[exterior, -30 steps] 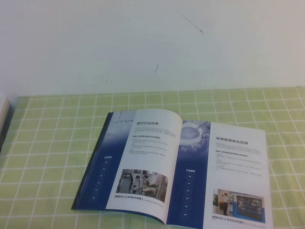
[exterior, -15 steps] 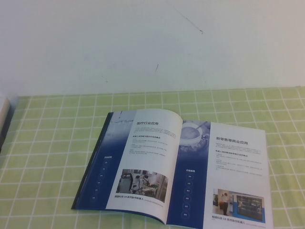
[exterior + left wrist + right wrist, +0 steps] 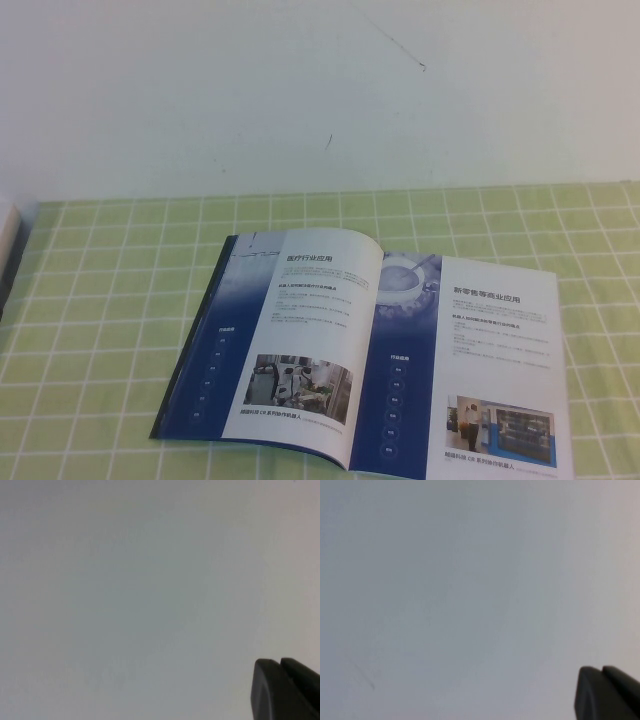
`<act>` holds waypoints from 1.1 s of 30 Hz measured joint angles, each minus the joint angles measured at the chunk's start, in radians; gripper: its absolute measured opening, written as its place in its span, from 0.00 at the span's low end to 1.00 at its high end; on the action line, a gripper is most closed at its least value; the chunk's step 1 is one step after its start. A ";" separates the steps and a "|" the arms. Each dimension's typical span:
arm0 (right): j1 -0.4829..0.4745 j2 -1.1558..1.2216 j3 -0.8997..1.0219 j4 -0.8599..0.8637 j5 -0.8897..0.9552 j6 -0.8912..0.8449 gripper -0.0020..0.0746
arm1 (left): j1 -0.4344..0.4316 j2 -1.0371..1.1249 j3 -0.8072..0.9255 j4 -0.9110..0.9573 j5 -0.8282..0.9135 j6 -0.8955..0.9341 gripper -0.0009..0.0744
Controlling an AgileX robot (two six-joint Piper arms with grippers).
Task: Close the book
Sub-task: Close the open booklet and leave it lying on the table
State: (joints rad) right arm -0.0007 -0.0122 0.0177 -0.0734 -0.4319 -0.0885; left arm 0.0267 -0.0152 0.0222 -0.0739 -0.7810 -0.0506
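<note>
Book lies open, face up, on the green checked tablecloth, in the near-centre of the table and a bit toward the robot's right. Its near edge runs out of the high view. Not closed.

Left page: blue strip down the outer side, white text block, photo at the near end. It bows upward toward the spine instead of lying flat. Right page: same layout, lying flatter. Headings are Chinese (body text too small to read).

White wall stands behind the far table edge, with a thin diagonal scratch and a short dark mark on it. Some pale object pokes in at the table's left edge, well apart from the book. Can't tell what it is.

Left gripper: only a dark piece of it shows in the corner of the left wrist view, against a blank pale surface. Can't tell if it's released or clenched. No book or cloth near it there.

Right gripper: same story in the right wrist view, a dark piece against a blank pale surface with one faint streak. State can't be told either.
</note>
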 joint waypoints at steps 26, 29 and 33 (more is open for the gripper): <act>0.000 0.688 -0.740 0.292 1.175 -0.415 0.02 | -0.034 0.696 -0.734 0.047 1.265 -0.149 0.01; 0.000 0.806 -0.766 0.386 1.199 -0.513 0.02 | -0.037 0.813 -0.734 0.027 1.281 -0.142 0.01; 0.000 0.973 -0.780 0.500 1.199 -0.598 0.02 | -0.048 0.965 -0.748 -0.081 1.351 0.023 0.01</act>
State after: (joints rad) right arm -0.0007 0.9605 -0.7622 0.4271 0.7670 -0.6861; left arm -0.0218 0.9503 -0.7255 -0.1551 0.5703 -0.0277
